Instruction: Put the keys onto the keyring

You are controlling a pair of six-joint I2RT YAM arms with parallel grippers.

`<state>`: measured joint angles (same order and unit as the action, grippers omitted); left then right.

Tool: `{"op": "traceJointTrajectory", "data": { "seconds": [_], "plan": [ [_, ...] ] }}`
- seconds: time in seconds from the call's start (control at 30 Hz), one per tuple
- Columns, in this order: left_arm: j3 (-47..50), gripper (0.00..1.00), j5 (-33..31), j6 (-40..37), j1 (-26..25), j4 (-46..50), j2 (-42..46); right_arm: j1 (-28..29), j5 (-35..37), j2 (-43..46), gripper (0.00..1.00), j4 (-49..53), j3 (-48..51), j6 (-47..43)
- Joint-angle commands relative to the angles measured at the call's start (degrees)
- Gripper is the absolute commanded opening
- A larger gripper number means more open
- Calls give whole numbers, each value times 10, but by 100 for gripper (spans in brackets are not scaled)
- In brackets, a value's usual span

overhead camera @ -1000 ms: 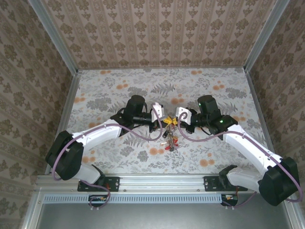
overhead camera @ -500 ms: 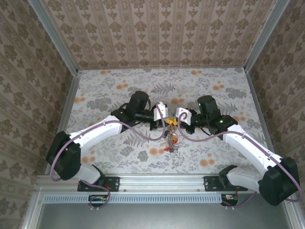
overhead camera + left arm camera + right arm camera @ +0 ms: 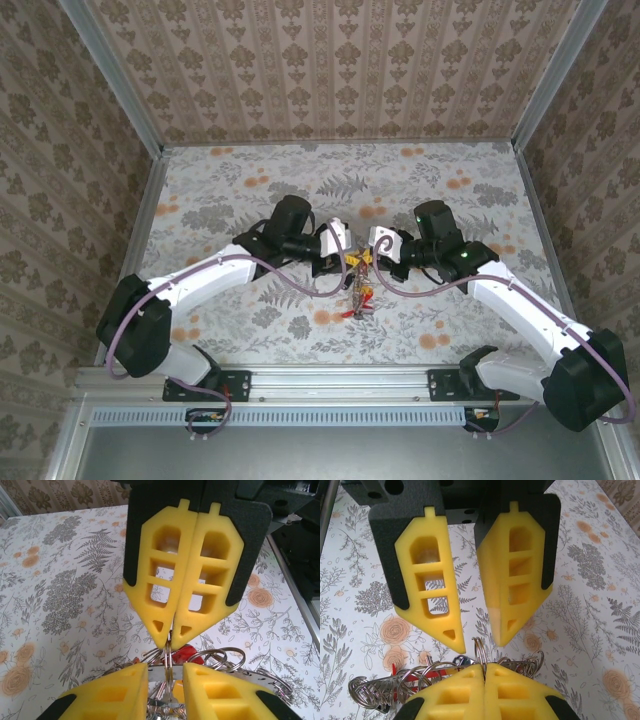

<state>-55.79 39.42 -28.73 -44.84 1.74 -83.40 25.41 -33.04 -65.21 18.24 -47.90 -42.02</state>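
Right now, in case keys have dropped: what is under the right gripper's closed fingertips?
A wire ring pinched by the right gripper, then more rings and a red key head. The left gripper, its fingers open, covers the rest of the bundle.

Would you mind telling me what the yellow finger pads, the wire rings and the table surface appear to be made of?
Finger pads: matte yellow foam or soft plastic, judging by moulded cut-out cells; black rigid backing. Wire rings: bare metal, probably steel, shiny silver with bright highlights. Table surface: printed floral sheet, paper or vinyl, flat and low-gloss; which, I cannot tell.
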Motion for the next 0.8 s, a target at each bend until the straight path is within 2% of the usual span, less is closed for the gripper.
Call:
{"op": "traceJointTrajectory", "data": {
  "seconds": [0.0, 0.37, 0.5, 0.63, 0.77],
  "plan": [
    [-4, 25, 17, 1, 6, 5, 9, 3, -12, 9, 0, -18, 2, 2],
    [-36, 23, 24, -7, 5, 28, -24, 3, -15, 10, 0, -15, -4, 3],
    [-45, 19, 23, -13, 6, 42, -34, 4, -17, 9, 0, -15, -5, 4],
    [-53, 12, 22, -22, 6, 56, -39, 4, -17, 9, 0, -15, -6, 3],
    [-55, 0, 21, -27, 5, 60, -40, 5, -18, 11, 0, -12, -6, 1]
  ]
}}
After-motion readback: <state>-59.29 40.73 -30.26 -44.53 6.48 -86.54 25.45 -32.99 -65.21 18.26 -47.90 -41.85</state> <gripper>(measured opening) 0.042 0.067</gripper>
